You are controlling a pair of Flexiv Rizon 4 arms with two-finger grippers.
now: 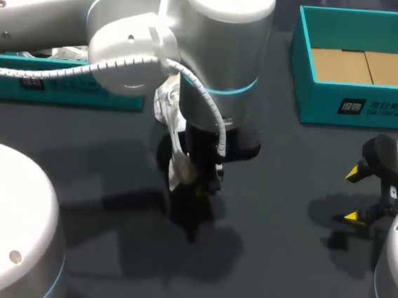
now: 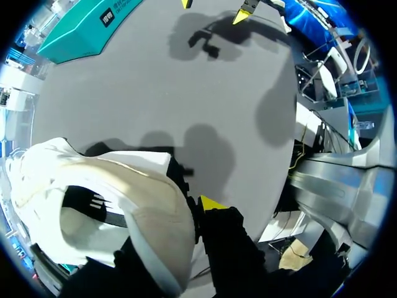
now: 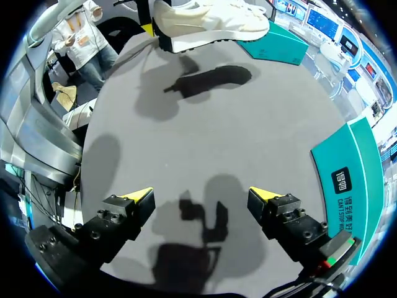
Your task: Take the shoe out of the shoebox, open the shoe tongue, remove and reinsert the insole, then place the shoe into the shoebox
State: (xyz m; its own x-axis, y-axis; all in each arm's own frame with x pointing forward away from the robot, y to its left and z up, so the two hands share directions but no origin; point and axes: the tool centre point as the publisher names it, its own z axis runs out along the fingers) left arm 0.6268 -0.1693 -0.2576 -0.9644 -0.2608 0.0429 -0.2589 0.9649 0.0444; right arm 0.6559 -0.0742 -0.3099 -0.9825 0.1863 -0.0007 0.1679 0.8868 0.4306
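The shoe (image 2: 93, 205) hung clear of the table (image 1: 272, 269), its heel clamped between the fingers of the left gripper (image 2: 189, 214). The shoebox (image 1: 358, 108) at the far right held brown cardboard (image 1: 365, 66). The right gripper (image 3: 201, 198) hovered near it, fingers apart, well away from the shoe. A second teal box (image 1: 49, 89) lay far left.

Shoe (image 1: 166, 107) mostly hidden behind left arm (image 1: 216, 45), shoebox (image 1: 316, 102) cut by the edge
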